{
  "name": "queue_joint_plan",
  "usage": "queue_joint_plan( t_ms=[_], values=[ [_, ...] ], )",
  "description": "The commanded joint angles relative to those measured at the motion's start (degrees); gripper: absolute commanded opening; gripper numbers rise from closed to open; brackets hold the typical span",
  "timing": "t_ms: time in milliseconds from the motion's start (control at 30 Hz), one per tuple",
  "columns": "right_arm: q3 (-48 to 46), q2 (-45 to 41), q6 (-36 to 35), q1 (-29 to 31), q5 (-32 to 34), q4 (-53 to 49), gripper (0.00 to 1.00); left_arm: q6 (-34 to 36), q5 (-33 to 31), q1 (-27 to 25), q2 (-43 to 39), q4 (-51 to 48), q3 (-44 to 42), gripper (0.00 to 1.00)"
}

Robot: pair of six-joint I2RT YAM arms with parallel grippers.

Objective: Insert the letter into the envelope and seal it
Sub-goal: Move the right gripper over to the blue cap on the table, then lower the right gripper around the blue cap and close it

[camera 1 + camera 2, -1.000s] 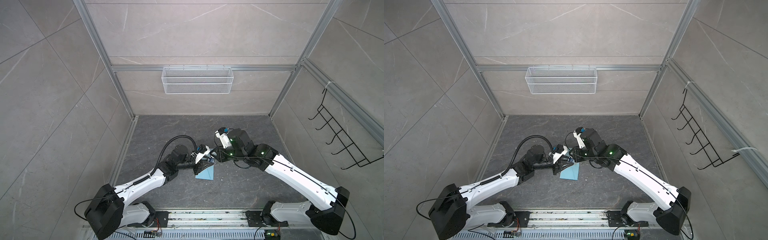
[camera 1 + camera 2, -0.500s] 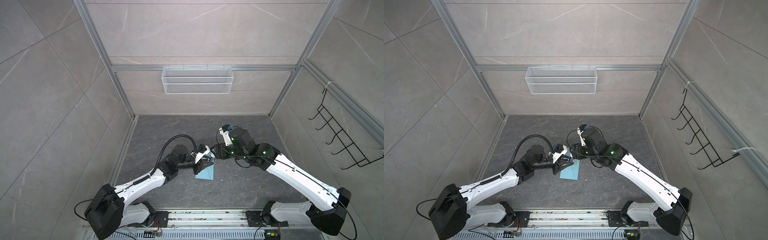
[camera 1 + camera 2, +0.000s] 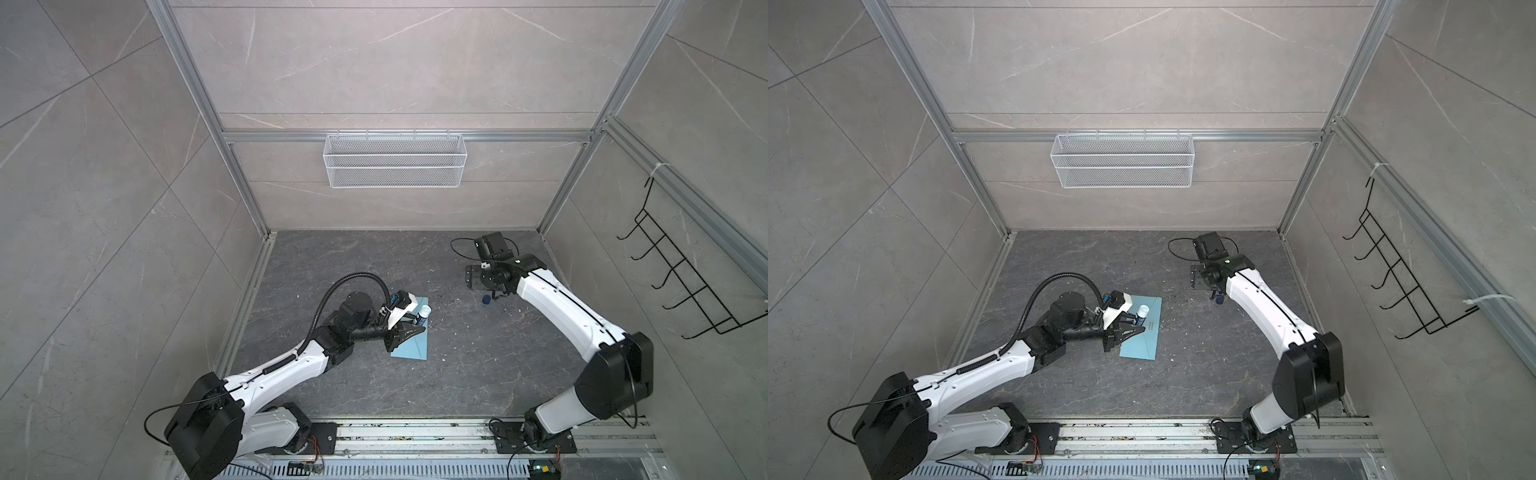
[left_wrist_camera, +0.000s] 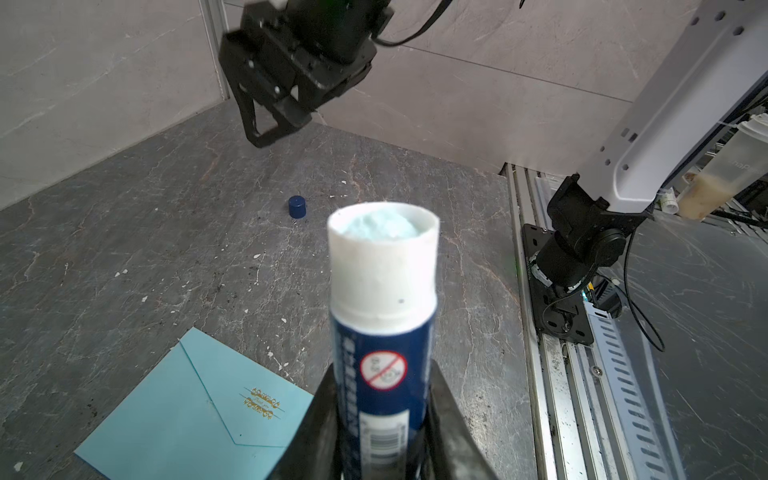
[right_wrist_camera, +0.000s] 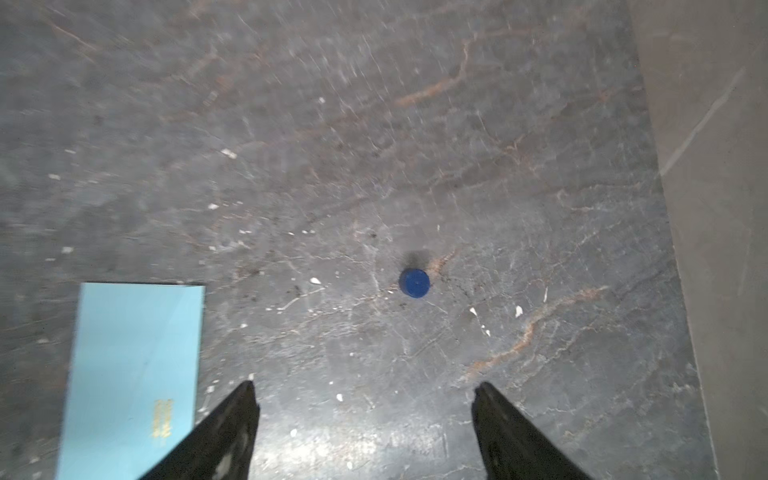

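The light blue envelope (image 3: 411, 347) (image 3: 1142, 338) lies flat on the dark table, left of the middle. In the left wrist view the envelope (image 4: 187, 411) has its pointed flap folded down over the body, with a gold print. The letter is hidden. My left gripper (image 3: 417, 324) (image 3: 1136, 324) (image 4: 382, 378) hovers over the envelope, shut on an uncapped glue stick (image 4: 384, 299) (image 3: 423, 313). My right gripper (image 3: 473, 277) (image 3: 1198, 276) (image 5: 365, 386) hangs open and holds nothing at the back right. The glue stick's small blue cap (image 3: 486, 299) (image 3: 1219, 301) (image 5: 414, 283) lies on the table beneath it.
A white wire basket (image 3: 395, 166) hangs on the back wall. A black hook rack (image 3: 681, 282) is fixed to the right wall. A metal rail (image 3: 415, 436) runs along the front edge. White specks dot the table.
My right gripper has left the glue stick, swung to the back right and opened. The blue cap now lies on the table. The left gripper has stayed put.
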Motion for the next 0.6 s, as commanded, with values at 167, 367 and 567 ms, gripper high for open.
queue_joint_plan(
  t_ms=[167,367,567],
  values=[
    [-1.64,6.88,-5.04,-5.74,-3.76,3.22,0.71,0.13,0.25,0.01,-1.72,3.50,-1.08,0.00],
    [-2.71,11.08,-6.19,-7.81,-6.63,6.20,0.64,-0.31,0.31,0.01,-1.85,3.66,-1.14,0.00],
    [-3.77,14.16,-6.82,-9.57,-8.20,8.94,0.60,-0.63,0.38,0.02,-1.85,3.65,-1.22,0.00]
  ],
)
